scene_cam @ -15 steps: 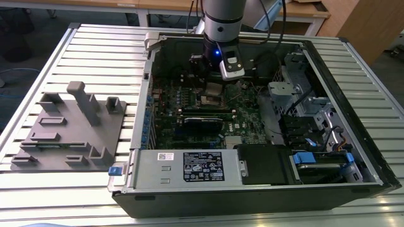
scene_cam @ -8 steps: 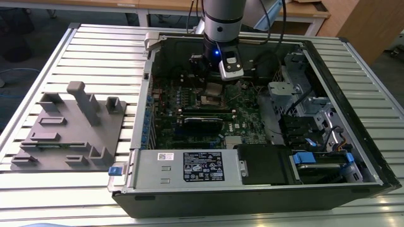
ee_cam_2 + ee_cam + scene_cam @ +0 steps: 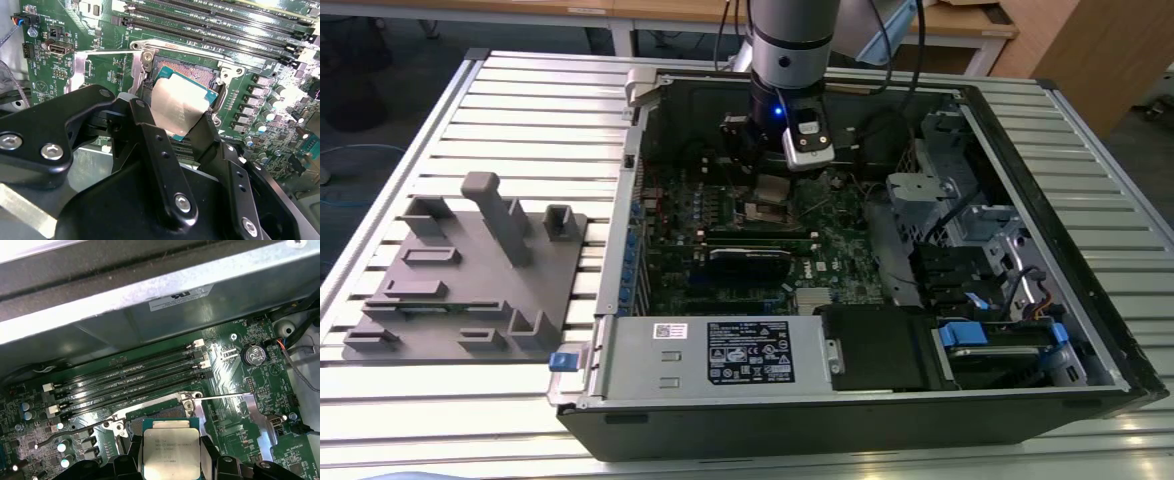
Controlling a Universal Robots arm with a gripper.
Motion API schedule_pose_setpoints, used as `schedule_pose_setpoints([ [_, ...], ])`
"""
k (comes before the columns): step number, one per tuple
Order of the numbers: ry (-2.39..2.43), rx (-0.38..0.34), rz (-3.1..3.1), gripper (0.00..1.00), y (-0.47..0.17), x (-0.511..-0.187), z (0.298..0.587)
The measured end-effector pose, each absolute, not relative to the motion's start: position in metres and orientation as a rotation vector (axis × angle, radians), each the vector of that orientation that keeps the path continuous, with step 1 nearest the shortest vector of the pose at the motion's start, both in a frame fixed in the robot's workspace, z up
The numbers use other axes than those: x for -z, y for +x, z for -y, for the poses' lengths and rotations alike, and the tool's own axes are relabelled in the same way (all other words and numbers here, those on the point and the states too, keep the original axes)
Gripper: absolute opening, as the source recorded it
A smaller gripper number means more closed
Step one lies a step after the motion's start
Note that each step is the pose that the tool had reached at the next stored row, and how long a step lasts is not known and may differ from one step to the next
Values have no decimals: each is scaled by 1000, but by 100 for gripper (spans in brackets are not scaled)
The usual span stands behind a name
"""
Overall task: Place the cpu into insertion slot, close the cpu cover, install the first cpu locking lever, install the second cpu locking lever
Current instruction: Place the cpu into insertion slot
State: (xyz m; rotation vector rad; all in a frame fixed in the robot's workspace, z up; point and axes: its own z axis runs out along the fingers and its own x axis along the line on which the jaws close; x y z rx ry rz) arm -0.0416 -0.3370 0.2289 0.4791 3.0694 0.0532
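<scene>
My gripper (image 3: 771, 186) reaches down into the open computer case and is shut on the cpu (image 3: 177, 102), a flat square chip with a dull silver top and a teal edge. In both wrist views the black fingers (image 3: 207, 457) press on two opposite sides of the cpu (image 3: 170, 450). The chip hangs tilted just above the insertion slot (image 3: 192, 75), whose dark centre and silvery rim (image 3: 160, 415) show beyond it. The cpu cover (image 3: 80, 67), a thin silvery frame, is swung open to one side of the slot (image 3: 252, 412).
Long black memory slots (image 3: 130, 372) run beside the socket, with a coin battery (image 3: 254, 354) nearby. In the exterior view a labelled power supply box (image 3: 720, 350) sits at the case front, drive bays (image 3: 987, 250) on the right, and a grey fixture plate (image 3: 467, 280) on the table's left.
</scene>
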Motion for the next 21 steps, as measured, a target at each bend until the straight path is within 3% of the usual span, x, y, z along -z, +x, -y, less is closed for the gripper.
schedule_pose_setpoints([
  [21,695,-49,-3025,54,-42,-228,337],
])
